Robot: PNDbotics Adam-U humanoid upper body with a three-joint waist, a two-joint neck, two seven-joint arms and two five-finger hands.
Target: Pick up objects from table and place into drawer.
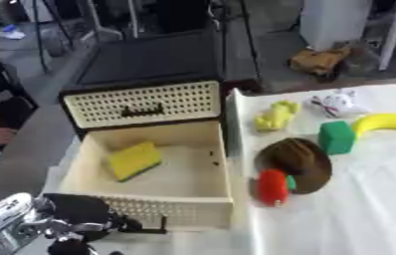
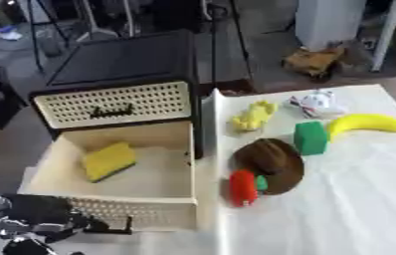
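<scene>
Resting at open drawer's [image 1: 162, 209] front handle, left hand [image 1: 71, 216], fingers' state unclear | yellow sponge [image 1: 134, 160] inside drawer, beyond hand | red toy [image 1: 272, 187], green block [image 1: 336, 137], banana [image 1: 386, 122] right of drawer on bench [image 1: 358, 214]

Yellow sponge [image 1: 135, 160] flat in open drawer [image 1: 203, 191]; banana [image 1: 386, 122] on table.

We read this as a lab or workshop test area, not a home. Bare grey concrete floor [image 1: 271, 45] behind the table [image 1: 367, 209], which has a white cloth over it. Black tripod or stand legs [image 1: 41, 35] at the far left, a white post [image 2: 384, 30] and a pale cabinet or box [image 1: 337, 20] at the far right. Mixed props laid out in a group: toy banana [image 1: 389, 122], green block [image 1: 336, 137], beside a small black drawer unit [image 1: 149, 74].
</scene>
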